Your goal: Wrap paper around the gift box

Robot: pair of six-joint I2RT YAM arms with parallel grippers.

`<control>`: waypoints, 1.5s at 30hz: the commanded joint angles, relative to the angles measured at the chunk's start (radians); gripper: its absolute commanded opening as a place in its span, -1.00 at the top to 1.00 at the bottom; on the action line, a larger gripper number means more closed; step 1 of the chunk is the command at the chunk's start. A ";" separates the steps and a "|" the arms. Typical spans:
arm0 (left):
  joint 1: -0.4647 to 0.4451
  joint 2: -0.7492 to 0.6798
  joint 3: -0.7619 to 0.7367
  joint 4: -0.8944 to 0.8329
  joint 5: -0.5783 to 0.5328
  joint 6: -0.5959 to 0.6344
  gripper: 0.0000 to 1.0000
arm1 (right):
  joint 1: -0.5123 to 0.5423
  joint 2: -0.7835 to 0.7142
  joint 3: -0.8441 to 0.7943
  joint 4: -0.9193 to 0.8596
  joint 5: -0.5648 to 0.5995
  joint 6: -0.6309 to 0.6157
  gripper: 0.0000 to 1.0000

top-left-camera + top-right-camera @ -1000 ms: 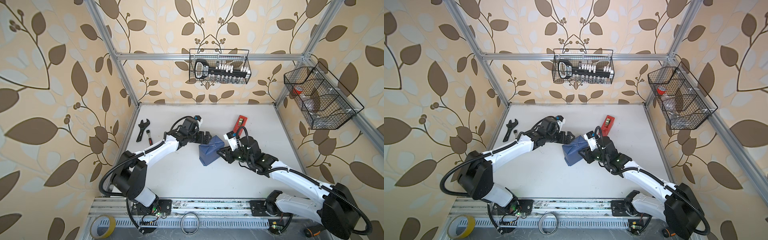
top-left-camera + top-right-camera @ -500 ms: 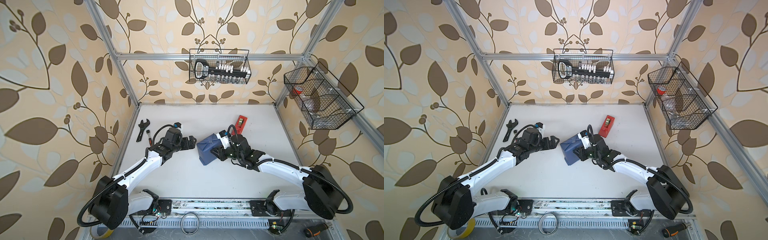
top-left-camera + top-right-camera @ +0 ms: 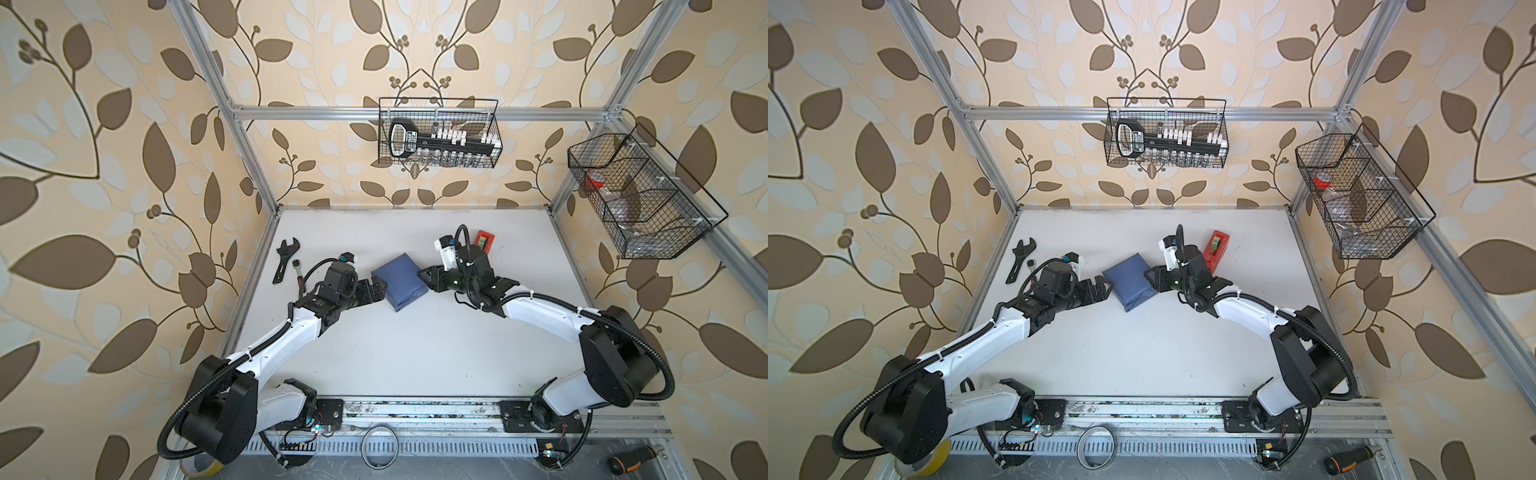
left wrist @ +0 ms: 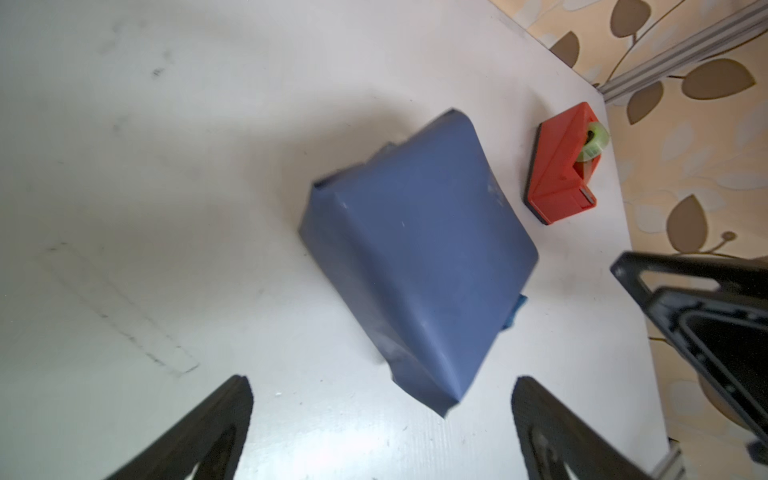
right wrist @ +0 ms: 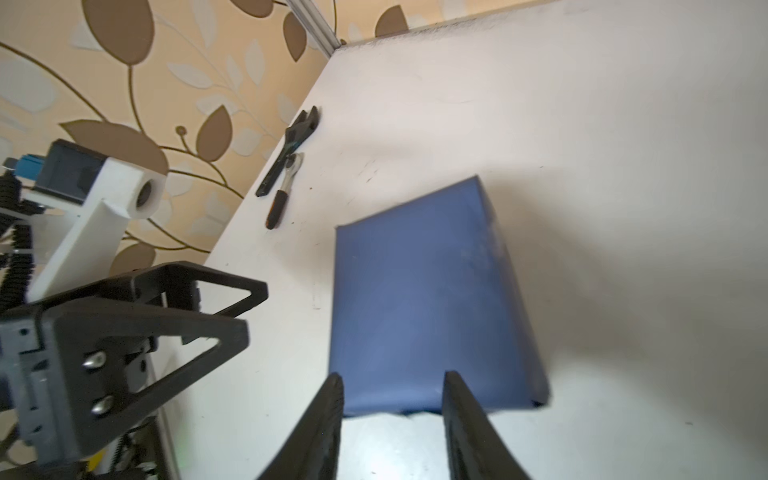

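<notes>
The paper (image 3: 400, 286) (image 3: 1133, 284), slate-blue side out, lies folded as a flat parcel in the middle of the white table. The gift box is hidden inside it. In the left wrist view one loose pointed corner of the paper (image 4: 419, 249) sticks out toward my left gripper (image 4: 380, 386). That gripper (image 3: 378, 286) (image 3: 1102, 286) is wide open just off the parcel's left edge, with only bare table between its fingers. My right gripper (image 3: 428, 276) (image 3: 1152, 277) (image 5: 392, 382) is partly open at the parcel's right edge (image 5: 424, 299), holding nothing.
A red tape dispenser (image 3: 484, 242) (image 4: 561, 166) stands behind the right gripper. Two wrenches (image 3: 284, 259) (image 5: 286, 153) lie by the left wall. Wire baskets hang on the back wall (image 3: 440, 133) and the right wall (image 3: 640, 195).
The right gripper has opened and moved toward the back wall and a little to the left. The raised paper flap now lies flat. The left gripper swung away to the left, then returned to the parcel's left edge.
</notes>
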 commanded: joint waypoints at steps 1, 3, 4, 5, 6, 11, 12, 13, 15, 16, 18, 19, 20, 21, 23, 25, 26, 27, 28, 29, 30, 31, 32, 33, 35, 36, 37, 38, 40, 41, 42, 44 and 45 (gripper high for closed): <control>0.004 0.086 0.021 0.107 0.100 -0.061 -0.98 | -0.044 0.005 -0.018 -0.015 0.006 0.004 0.00; 0.005 0.159 0.069 0.096 0.089 -0.052 -0.98 | -0.054 0.053 0.010 -0.019 -0.019 0.013 -0.26; 0.005 0.191 0.094 0.081 0.074 -0.047 -0.98 | -0.054 0.077 0.029 -0.017 -0.027 0.015 -0.32; 0.007 0.230 0.124 0.063 0.059 -0.039 -0.98 | -0.054 0.108 0.054 -0.017 -0.031 0.015 -0.38; 0.007 0.277 0.151 0.055 0.051 -0.037 -0.98 | -0.054 0.140 0.082 -0.019 -0.038 0.012 -0.43; 0.019 0.398 0.243 0.038 0.053 -0.030 -0.97 | -0.056 0.312 0.208 -0.008 -0.150 0.023 -0.51; 0.021 0.413 0.257 0.036 0.056 -0.026 -0.97 | -0.056 0.336 0.223 -0.002 -0.183 0.031 -0.51; 0.024 0.426 0.268 0.035 0.064 -0.020 -0.97 | -0.056 0.352 0.228 0.009 -0.208 0.037 -0.50; 0.024 0.459 0.300 0.032 0.095 0.004 -0.97 | -0.055 0.360 0.215 0.040 -0.246 0.052 -0.47; 0.024 0.475 0.317 0.034 0.123 0.010 -0.97 | -0.055 0.357 0.205 0.046 -0.257 0.057 -0.44; 0.021 0.520 0.356 0.037 0.190 0.021 -0.94 | -0.054 0.334 0.167 0.066 -0.276 0.064 -0.39; 0.017 0.537 0.374 0.037 0.217 0.021 -0.93 | -0.054 0.319 0.141 0.081 -0.280 0.069 -0.36; 0.012 0.557 0.390 0.037 0.240 0.021 -0.93 | -0.053 0.298 0.112 0.099 -0.283 0.075 -0.34; 0.008 0.571 0.406 0.037 0.255 0.021 -0.92 | -0.051 0.276 0.081 0.113 -0.290 0.081 -0.33; 0.004 0.586 0.422 0.042 0.280 0.015 -0.92 | -0.048 0.229 0.020 0.126 -0.290 0.086 -0.31; 0.004 0.583 0.425 0.047 0.302 0.019 -0.92 | -0.056 0.163 -0.045 0.131 -0.274 0.084 -0.31; 0.005 0.576 0.427 0.038 0.297 0.031 -0.93 | -0.067 0.130 -0.078 0.130 -0.261 0.084 -0.31; 0.006 0.564 0.428 0.022 0.282 0.044 -0.94 | -0.085 0.087 -0.111 0.127 -0.244 0.084 -0.34; 0.012 0.549 0.425 0.009 0.266 0.052 -0.95 | -0.102 0.051 -0.133 0.114 -0.219 0.081 -0.37; 0.020 0.526 0.412 0.003 0.249 0.055 -0.96 | -0.125 0.007 -0.155 0.078 -0.174 0.069 -0.41; 0.032 0.493 0.386 0.009 0.228 0.053 -0.97 | -0.145 -0.042 -0.168 0.030 -0.115 0.044 -0.44; 0.043 0.458 0.357 0.024 0.207 0.048 -0.98 | -0.156 -0.086 -0.174 -0.009 -0.048 0.014 -0.47; 0.057 0.407 0.320 0.046 0.177 0.048 -0.98 | -0.163 -0.139 -0.175 -0.073 0.048 -0.029 -0.50; 0.067 0.349 0.280 0.060 0.134 0.053 -0.98 | -0.162 -0.186 -0.174 -0.126 0.160 -0.074 -0.53; 0.076 0.235 0.212 0.070 0.008 0.094 -0.98 | -0.163 -0.268 -0.178 -0.184 0.347 -0.134 -0.60; 0.076 0.156 0.177 0.072 -0.072 0.130 -0.98 | -0.163 -0.308 -0.189 -0.190 0.445 -0.165 -0.65; 0.076 0.105 0.147 0.076 -0.147 0.155 -0.98 | -0.163 -0.339 -0.204 -0.178 0.525 -0.190 -0.68; 0.077 0.051 0.115 0.081 -0.229 0.188 -0.98 | -0.162 -0.369 -0.228 -0.150 0.609 -0.213 -0.72; 0.083 -0.032 0.070 0.074 -0.387 0.242 -0.98 | -0.166 -0.410 -0.267 -0.086 0.744 -0.255 -0.82; 0.090 -0.070 0.048 0.074 -0.465 0.265 -0.98 | -0.170 -0.421 -0.282 -0.053 0.810 -0.280 -0.86; 0.099 -0.100 0.027 0.084 -0.522 0.289 -0.98 | -0.174 -0.428 -0.299 -0.016 0.873 -0.302 -0.95; 0.120 -0.133 -0.013 0.124 -0.614 0.329 -0.98 | -0.189 -0.423 -0.343 0.080 0.957 -0.366 -1.00; 0.131 -0.136 -0.036 0.162 -0.643 0.364 -0.98 | -0.201 -0.413 -0.367 0.133 0.986 -0.397 -1.00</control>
